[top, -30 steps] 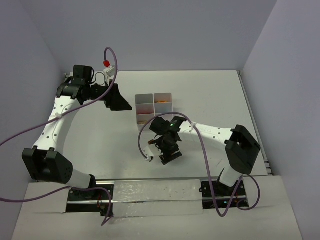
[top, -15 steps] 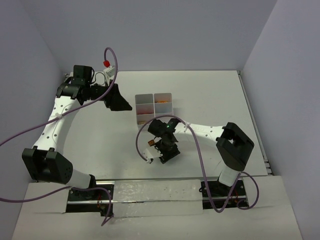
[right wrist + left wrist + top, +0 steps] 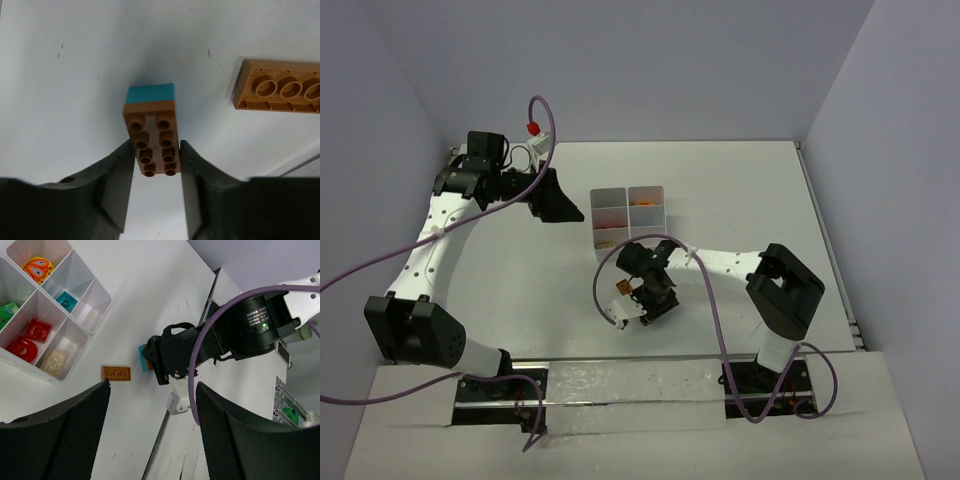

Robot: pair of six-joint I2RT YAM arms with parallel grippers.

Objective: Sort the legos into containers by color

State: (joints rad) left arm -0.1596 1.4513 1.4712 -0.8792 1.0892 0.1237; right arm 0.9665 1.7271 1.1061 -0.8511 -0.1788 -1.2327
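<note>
**Top external.** The left arm is raised at the far left of the table (image 3: 740,190). The left gripper (image 3: 558,205) hangs just left of the white tray (image 3: 627,188). The right gripper (image 3: 642,298) is down at the table surface, on the near side of the tray and close to it. A speck of orange shows at its left side, too small to detail.

**Left wrist.** The left gripper is released: its fingers (image 3: 65,440) stand wide apart with nothing between them. The tray compartments hold a yellow-orange piece (image 3: 37,268), a teal brick (image 3: 66,300), a green brick (image 3: 6,315), red bricks (image 3: 37,330) and a tan brick (image 3: 54,361). An orange-brown plate (image 3: 116,373) lies flat on the table between the tray and the right gripper, touching neither.

**Right wrist.** An orange-brown brick (image 3: 150,135) lies with its knobbed face toward the camera. A teal piece (image 3: 150,93) sits under it, showing past its far end. The right gripper is clenched on this brick, and its fingers (image 3: 117,185) meet both long sides at the near end. The plate lies to the upper right, well clear of the brick.
</note>
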